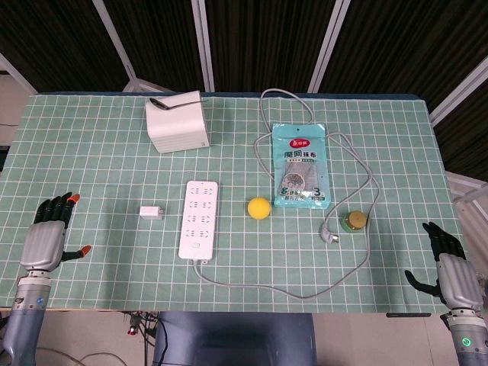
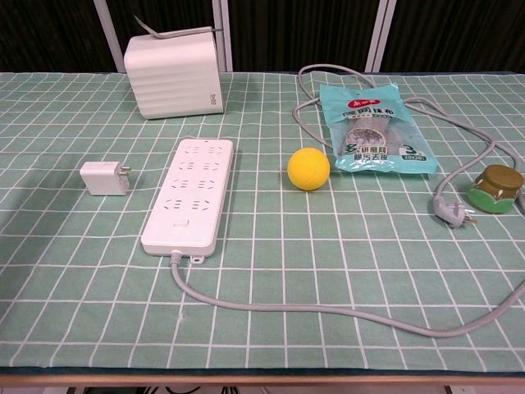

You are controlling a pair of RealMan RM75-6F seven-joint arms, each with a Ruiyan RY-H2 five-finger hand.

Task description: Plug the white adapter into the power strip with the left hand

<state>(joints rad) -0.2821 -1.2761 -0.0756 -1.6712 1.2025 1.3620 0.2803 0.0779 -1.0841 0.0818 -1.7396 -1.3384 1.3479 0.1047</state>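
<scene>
The white adapter [image 1: 151,213] lay flat on the green gridded cloth [image 1: 91,152] in the left-centre of the head view, prongs pointing right toward the white power strip [image 1: 199,218], just beside it but not touching. The strip ran lengthwise up and down the frame, its grey cable [image 1: 259,285] leaving the lower end, sweeping right along the near edge of the table and looping up around to the far side, ending in a grey plug [image 1: 331,235] lying loose on the cloth. The cloth covered the whole table; behind the far edge stood dark panels with pale metal struts, and floor showed at the left and right margins. The left hand [image 1: 50,236] hovered at the lower left of the head view, over the table's near-left corner, fingers spread and holding nothing, well apart from the adapter, which sat up and to the right of it. The right hand [image 1: 450,268] was at the lower right corner, fingers likewise apart and empty. Neither hand appeared in the chest view. Right of the strip sat a yellow ball [image 1: 259,208], then a teal packet [image 1: 302,166] and a small green-and-brown object [image 1: 354,221]. A white ribbed box [image 1: 178,126] with a spoon [image 1: 177,101] across its top stood in the upper-centre.
</scene>
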